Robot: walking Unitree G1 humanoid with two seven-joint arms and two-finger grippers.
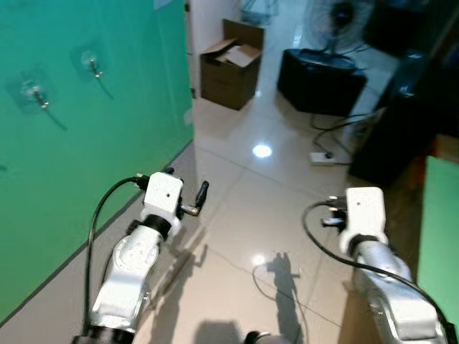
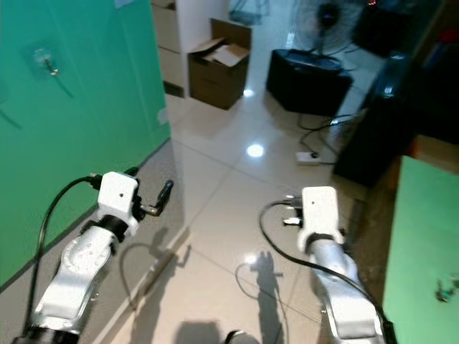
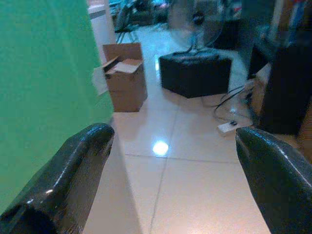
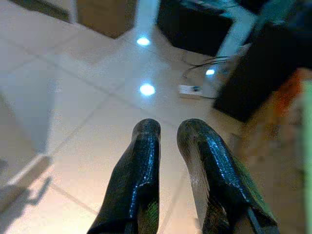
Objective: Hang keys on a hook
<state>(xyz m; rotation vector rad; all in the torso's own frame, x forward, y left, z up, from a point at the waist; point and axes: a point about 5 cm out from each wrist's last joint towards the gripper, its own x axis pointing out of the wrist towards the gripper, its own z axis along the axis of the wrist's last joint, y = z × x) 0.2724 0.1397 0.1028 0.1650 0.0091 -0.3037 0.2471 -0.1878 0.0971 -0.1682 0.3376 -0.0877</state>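
1. Two hooks [image 1: 93,66] sit on the green wall [image 1: 86,143], well apart from both arms.
2. Your left gripper [image 3: 170,161] is spread wide; the right gripper [image 4: 168,141] is nearly closed and empty.
3. Small keys [image 2: 445,289] seem to lie on the green tabletop [image 2: 419,236] at your right: light, rigid, slippery, so pinch the ring.

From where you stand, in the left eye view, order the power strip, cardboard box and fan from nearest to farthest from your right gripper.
1. Power strip, on the floor just ahead of the right gripper.
2. Cardboard box, farther ahead to the left, beside the green wall.
3. Fan, at the back, behind the black case.
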